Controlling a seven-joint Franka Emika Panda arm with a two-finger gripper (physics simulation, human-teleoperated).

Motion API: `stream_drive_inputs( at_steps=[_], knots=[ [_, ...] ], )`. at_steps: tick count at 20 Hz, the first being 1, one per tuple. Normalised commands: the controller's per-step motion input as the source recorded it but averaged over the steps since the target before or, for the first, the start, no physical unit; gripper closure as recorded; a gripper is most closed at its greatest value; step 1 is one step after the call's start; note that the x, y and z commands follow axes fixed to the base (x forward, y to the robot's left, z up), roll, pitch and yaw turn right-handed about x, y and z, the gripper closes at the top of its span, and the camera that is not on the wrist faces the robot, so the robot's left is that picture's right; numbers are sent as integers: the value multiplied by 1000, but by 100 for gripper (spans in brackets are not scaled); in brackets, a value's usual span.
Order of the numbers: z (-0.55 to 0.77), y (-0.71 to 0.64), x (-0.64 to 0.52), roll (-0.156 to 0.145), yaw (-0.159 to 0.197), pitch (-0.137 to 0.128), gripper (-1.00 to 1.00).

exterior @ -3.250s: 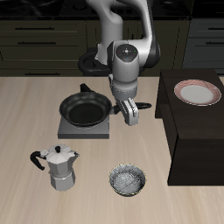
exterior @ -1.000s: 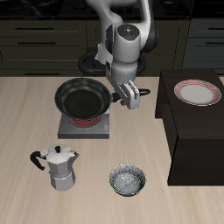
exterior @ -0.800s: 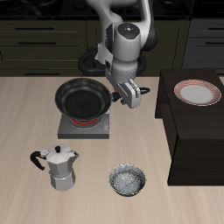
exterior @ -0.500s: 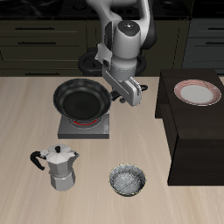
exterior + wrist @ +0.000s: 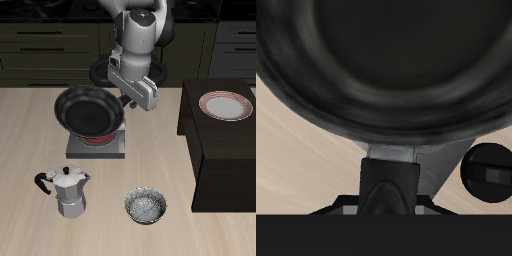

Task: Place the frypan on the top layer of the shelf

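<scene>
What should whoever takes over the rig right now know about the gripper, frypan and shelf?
Gripper: shut on the frypan's handle.
Frypan: lifted off the hotplate, tilted, held above it.
Shelf: beside the arm, a plate on its top.
Done: pan grasped and raised.
Left: carry it across to the shelf and set it on the top layer, probably beside the plate, then release.

A moka pot [image 5: 66,190] and a patterned metal bowl [image 5: 146,207] are seen near the surface's [image 5: 30,130] front edge; a hotplate [image 5: 97,143] with red coil lies farther back.

Blk frypan [image 5: 88,108], red-rimmed plate [image 5: 224,106]
</scene>
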Motion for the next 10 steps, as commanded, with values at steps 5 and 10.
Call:
stream_drive_inputs(
  at_steps=[5,10],
  knots=[
    [91,-69,-6,-7,13,-6,100],
    [59,-36,32,-4,81,0,100]
  ],
)
